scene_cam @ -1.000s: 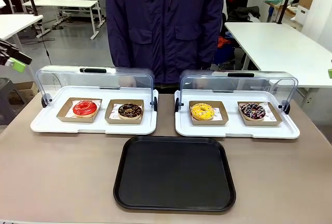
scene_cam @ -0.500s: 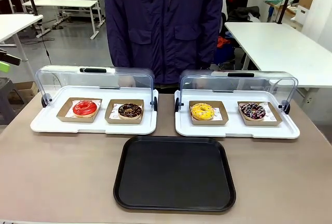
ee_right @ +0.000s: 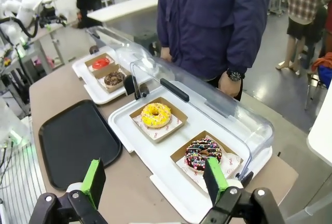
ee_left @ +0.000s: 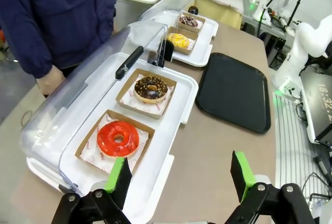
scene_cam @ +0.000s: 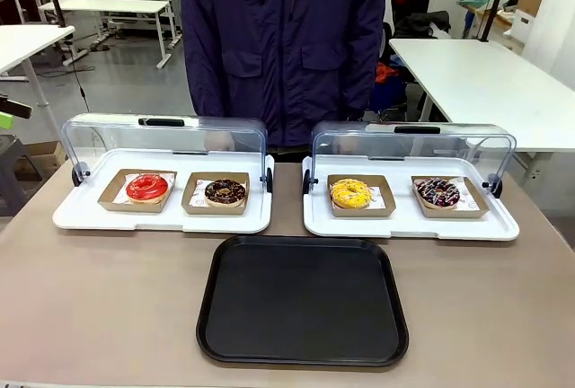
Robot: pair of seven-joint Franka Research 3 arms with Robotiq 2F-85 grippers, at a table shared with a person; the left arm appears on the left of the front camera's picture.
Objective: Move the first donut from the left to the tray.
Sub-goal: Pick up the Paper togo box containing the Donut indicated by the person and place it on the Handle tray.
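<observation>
One red donut on red-printed liner, print illegible

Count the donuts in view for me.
4. Red donut and chocolate donut sit in the left display tray; yellow donut and sprinkled donut in the right display tray. None looks hidden.

Lid up bhd red donut; front approach free.
</observation>
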